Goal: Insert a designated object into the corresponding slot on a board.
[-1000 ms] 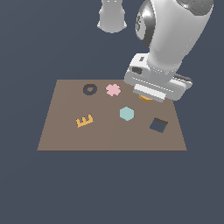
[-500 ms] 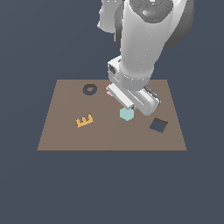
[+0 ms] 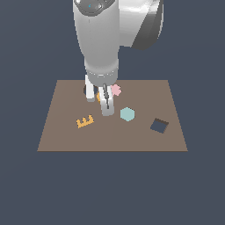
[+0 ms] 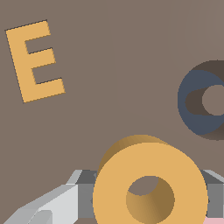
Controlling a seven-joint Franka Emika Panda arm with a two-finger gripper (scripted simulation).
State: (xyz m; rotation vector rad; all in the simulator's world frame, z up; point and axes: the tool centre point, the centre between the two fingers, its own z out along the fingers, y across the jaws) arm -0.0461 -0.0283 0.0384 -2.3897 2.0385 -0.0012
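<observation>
The jaws (image 4: pixel 148 197) are clamped on the small orange-yellow donut-shaped ring (image 4: pixel 151 183), carried above the flat brown rectangular board (image 3: pixel 66 132), near but not over the dark ring-shaped slot (image 4: pixel 203 103). Judged from here, lowering before centring could seat the ring's rim on the slot's edge. The orange E-shaped piece (image 4: pixel 34 60) lies well apart.

I see the flat brown board (image 3: pixel 61 132), an orange E-shaped piece (image 3: pixel 85 121) lying on it, a pale teal hexagon (image 3: pixel 127 114) near the middle, a pink cross piece (image 3: pixel 116 90) partly hidden, a dark square hole (image 3: pixel 159 125), a dark ring-shaped slot (image 4: pixel 199 105).
</observation>
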